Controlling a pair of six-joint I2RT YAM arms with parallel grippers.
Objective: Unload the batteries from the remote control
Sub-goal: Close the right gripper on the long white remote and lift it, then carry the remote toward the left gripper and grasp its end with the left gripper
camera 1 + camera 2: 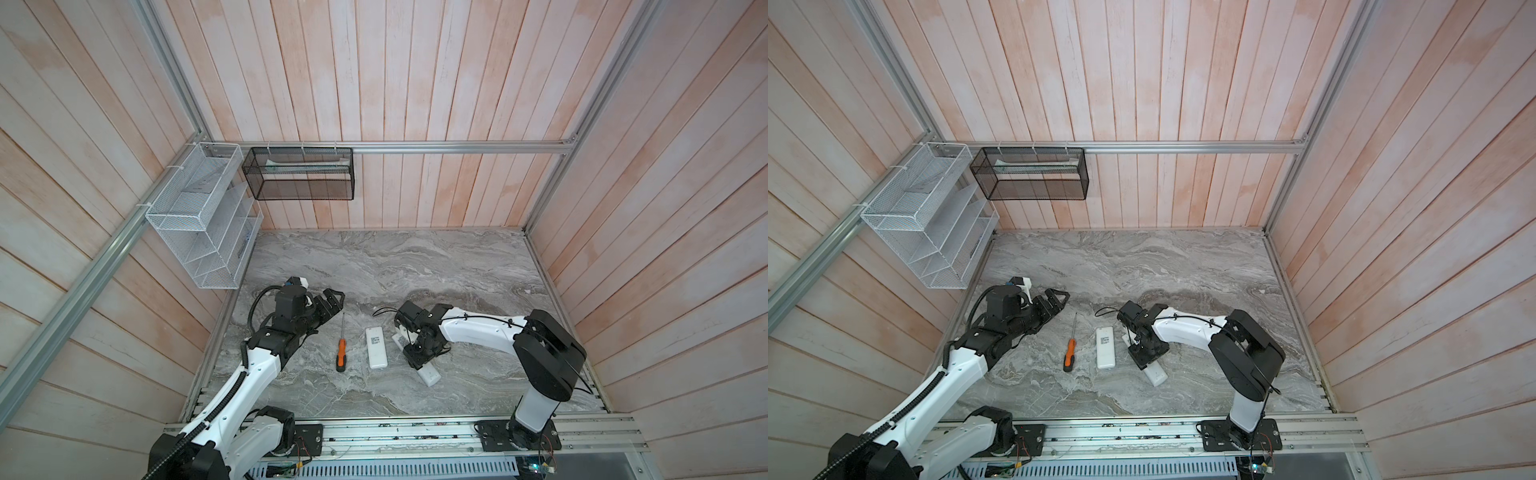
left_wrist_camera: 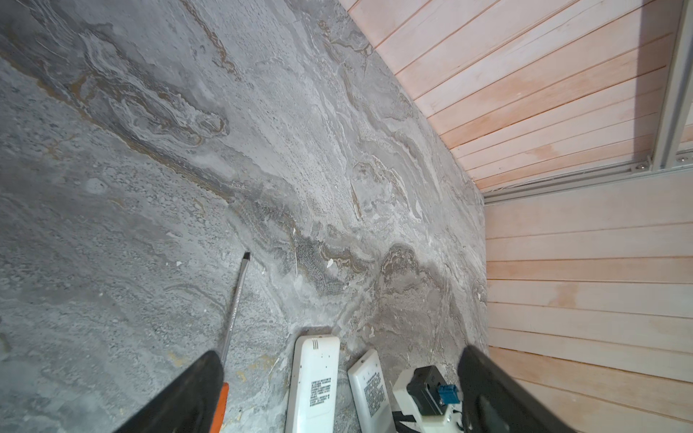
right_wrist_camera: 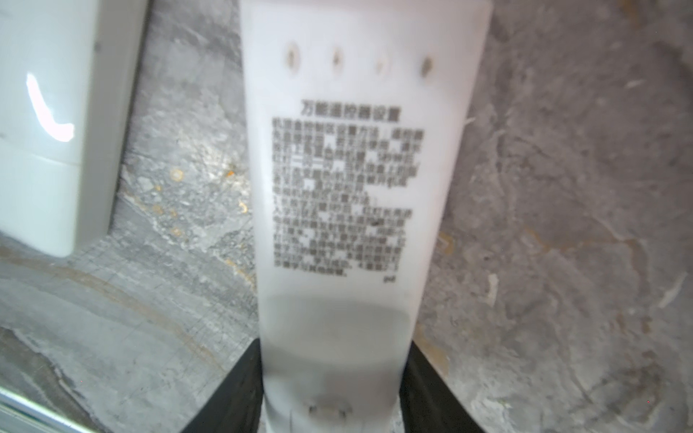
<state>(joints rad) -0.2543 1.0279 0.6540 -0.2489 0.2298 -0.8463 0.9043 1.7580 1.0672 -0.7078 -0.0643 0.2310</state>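
Left jaws: spread wide, empty, above the tabletop (image 1: 415,266).
Right jaws: straddling one end of a white remote control (image 3: 352,180) lying on the tabletop; grip uncertain.
Batteries: hidden.
Nearby: second remote (image 1: 377,341), orange screwdriver (image 1: 340,348).

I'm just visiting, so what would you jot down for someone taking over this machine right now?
Left gripper: open, holding nothing, left of the screwdriver.
Right gripper: jaws astride the right-hand remote; grip unclear.
The other remote lies between that one and the screwdriver.
Both lie back up on the table.
Done: nothing visible; no batteries in view.
Left: getting the batteries out.
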